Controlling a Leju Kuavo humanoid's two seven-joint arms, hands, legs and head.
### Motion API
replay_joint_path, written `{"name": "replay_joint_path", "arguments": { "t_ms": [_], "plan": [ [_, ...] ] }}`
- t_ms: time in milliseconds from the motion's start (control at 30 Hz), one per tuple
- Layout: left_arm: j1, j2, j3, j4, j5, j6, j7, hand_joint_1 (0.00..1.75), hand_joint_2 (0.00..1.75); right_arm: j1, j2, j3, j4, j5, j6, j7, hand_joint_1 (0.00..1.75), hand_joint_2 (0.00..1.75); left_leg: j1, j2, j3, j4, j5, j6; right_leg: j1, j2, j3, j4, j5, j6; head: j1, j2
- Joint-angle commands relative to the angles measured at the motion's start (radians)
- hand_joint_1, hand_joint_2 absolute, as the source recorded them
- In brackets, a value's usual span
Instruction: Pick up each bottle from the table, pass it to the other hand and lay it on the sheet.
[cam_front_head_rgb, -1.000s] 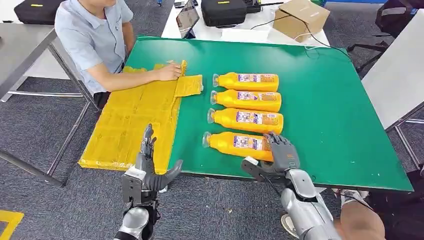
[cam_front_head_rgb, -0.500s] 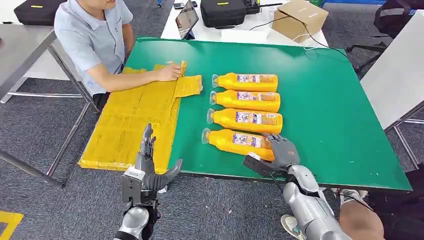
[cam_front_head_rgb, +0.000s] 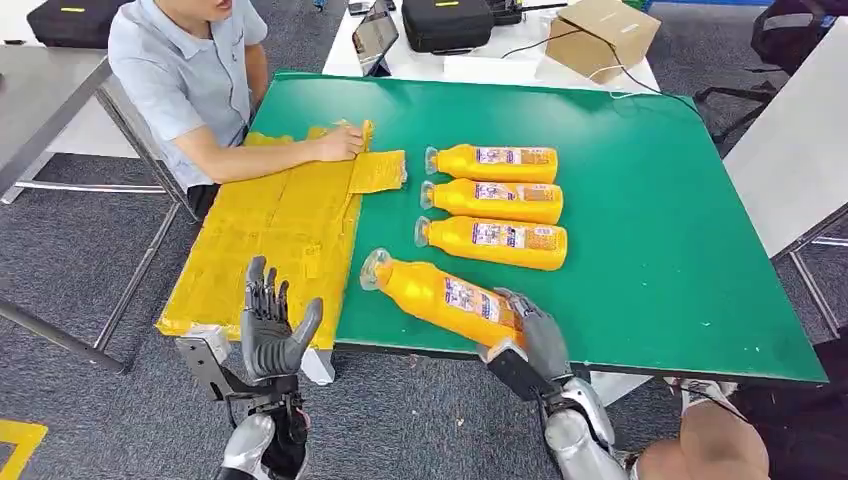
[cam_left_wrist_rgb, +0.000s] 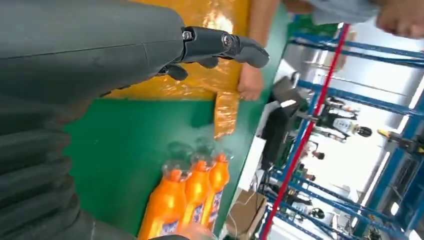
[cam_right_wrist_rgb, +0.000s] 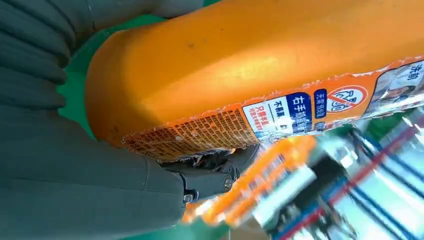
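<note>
An orange bottle (cam_front_head_rgb: 440, 297) is held near its bottom by the right hand (cam_front_head_rgb: 540, 340), at the table's six o'clock edge. Its cap is pointed at ten o'clock, toward the yellow sheet (cam_front_head_rgb: 270, 230). It looks full, heavy and smooth, so its middle should be grabbed. The left hand (cam_front_head_rgb: 270, 330) is kept spread and empty.

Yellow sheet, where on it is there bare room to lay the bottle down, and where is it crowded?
The yellow sheet lies bare across its near and middle parts, between the table's left edge and the green mat. Its far end is crowded: a person's hand rests there on a folded flap. On the mat, three lying bottles fill the centre; the right robot hand holds the fourth bottle.
</note>
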Motion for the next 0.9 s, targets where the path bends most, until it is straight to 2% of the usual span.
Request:
{"name": "replay_joint_path", "arguments": {
  "t_ms": [33, 200, 500, 533, 600, 900],
  "plan": [
    [0.024, 0.056, -0.095, -0.056, -0.046, -0.093, 0.044, 0.00, 1.75, 0.050, 0.056, -0.048, -0.214, -0.061, -0.062, -0.015, 1.75, 1.75, 0.000, 0.001, 0.003, 0.000, -0.002, -0.001, 0.000, 0.000, 0.003, 0.000, -0.002, -0.002, 0.000, 0.000],
    [0.021, 0.056, -0.138, -0.070, -0.127, -0.127, 0.035, 0.00, 1.75, 0.045, 0.088, -0.040, -0.195, -0.109, -0.042, -0.020, 1.75, 1.75, -0.001, 0.001, 0.002, 0.000, -0.001, -0.001, -0.001, -0.001, 0.002, 0.000, -0.001, -0.002, 0.000, 0.000],
    [-0.015, 0.054, -0.174, -0.041, -0.232, -0.145, 0.040, 0.00, 1.75, 0.000, 0.109, 0.151, -0.080, -0.005, -0.005, -0.016, 1.75, 1.75, -0.001, 0.003, 0.003, -0.001, -0.001, -0.001, 0.000, 0.002, 0.002, -0.001, 0.000, -0.001, 0.000, 0.000],
    [-0.019, 0.051, -0.176, -0.038, -0.235, -0.145, 0.039, 0.00, 1.75, -0.003, 0.110, 0.169, -0.075, 0.010, -0.011, -0.021, 1.75, 1.75, 0.000, 0.004, 0.005, -0.001, -0.002, -0.001, 0.001, 0.002, 0.004, -0.001, -0.001, -0.002, 0.000, 0.000],
    [-0.026, 0.048, -0.181, -0.030, -0.237, -0.149, 0.041, 0.00, 1.75, -0.010, 0.118, 0.200, -0.064, 0.034, -0.027, -0.024, 1.75, 1.75, 0.000, 0.002, 0.001, -0.001, 0.000, -0.001, 0.000, 0.001, 0.001, -0.001, 0.000, -0.001, 0.000, 0.000],
    [-0.045, 0.042, -0.182, -0.017, -0.146, -0.204, 0.069, 0.00, 1.75, -0.030, 0.125, 0.266, -0.053, -0.002, -0.044, -0.040, 1.75, 1.75, 0.000, 0.002, 0.002, -0.001, 0.000, 0.000, 0.000, 0.001, 0.001, -0.001, 0.000, -0.001, 0.000, 0.000]
  ]
}}
